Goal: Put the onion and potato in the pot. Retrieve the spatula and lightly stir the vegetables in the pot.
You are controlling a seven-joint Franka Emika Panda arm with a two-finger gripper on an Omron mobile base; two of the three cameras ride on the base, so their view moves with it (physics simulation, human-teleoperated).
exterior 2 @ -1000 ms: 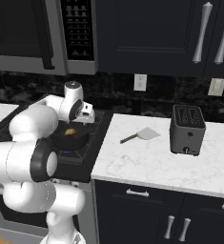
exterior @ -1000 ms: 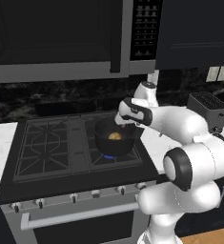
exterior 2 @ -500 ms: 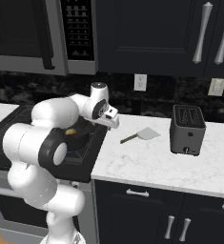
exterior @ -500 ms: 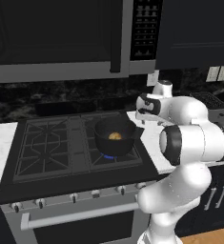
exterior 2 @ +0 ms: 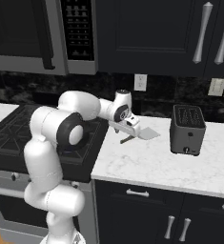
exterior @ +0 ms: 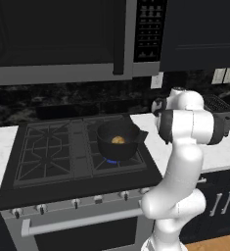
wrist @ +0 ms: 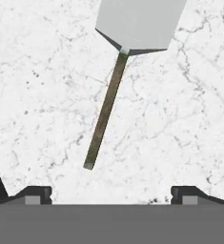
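Note:
The black pot [exterior: 117,141] sits on the stove's front right burner over a blue flame. Yellowish-tan vegetables [exterior: 118,140] lie inside it; I cannot tell the onion from the potato. The spatula [wrist: 105,110] lies flat on the white marble counter, its grey blade [wrist: 139,21] away from me and its thin brown handle pointing toward me. From the right base view the spatula [exterior 2: 148,134] lies just right of the stove. My gripper [exterior 2: 132,127] hangs over the handle end, open and holding nothing. In the hand view the gripper [wrist: 111,194] has its fingertips [wrist: 35,194] wide apart, short of the handle's near end.
A boxy dark toaster [exterior 2: 187,128] stands on the counter right of the spatula. The black stove [exterior: 62,152] fills the left side, with a microwave [exterior: 62,39] above it. Dark cabinets hang overhead and the backsplash rises behind the counter [exterior 2: 151,164].
The arm has swung right, from over the pot to above the spatula on the counter. The jaws stayed open. The pot and vegetables have not moved.

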